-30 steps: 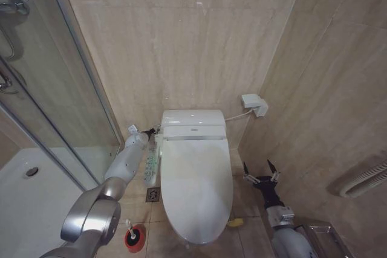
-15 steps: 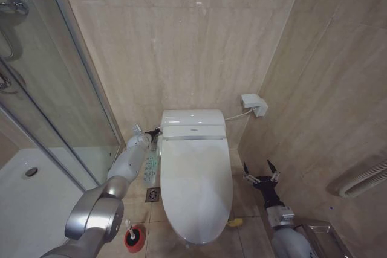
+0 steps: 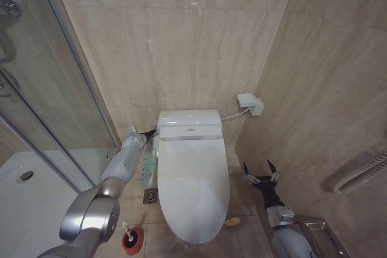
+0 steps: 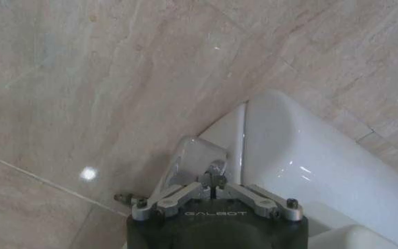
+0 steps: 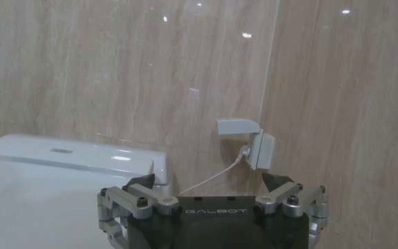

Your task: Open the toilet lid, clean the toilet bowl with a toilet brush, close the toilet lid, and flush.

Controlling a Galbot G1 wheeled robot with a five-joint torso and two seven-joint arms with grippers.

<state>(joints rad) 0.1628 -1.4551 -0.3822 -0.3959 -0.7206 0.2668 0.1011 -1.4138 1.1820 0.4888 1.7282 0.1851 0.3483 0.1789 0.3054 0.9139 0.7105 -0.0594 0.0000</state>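
Two claws frame the shut toilet lid: left claw closed, empty, by the rear button panel; right claw spread, holding nothing.

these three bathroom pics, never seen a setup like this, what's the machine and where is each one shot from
It is a wheeled robot with two arms, each ending in a gripper. The wide picture comes from a camera on its head, looking down at the toilet; the other two come from cameras on its wrists.

The toilet lid is down over the toilet bowl. The left gripper, fingers shut, reaches beside the bidet unit at the rear, by the button panel. The right gripper hangs open beside the toilet, holding nothing. The toilet brush stands in its red holder on the floor. The shower glass is on the left.
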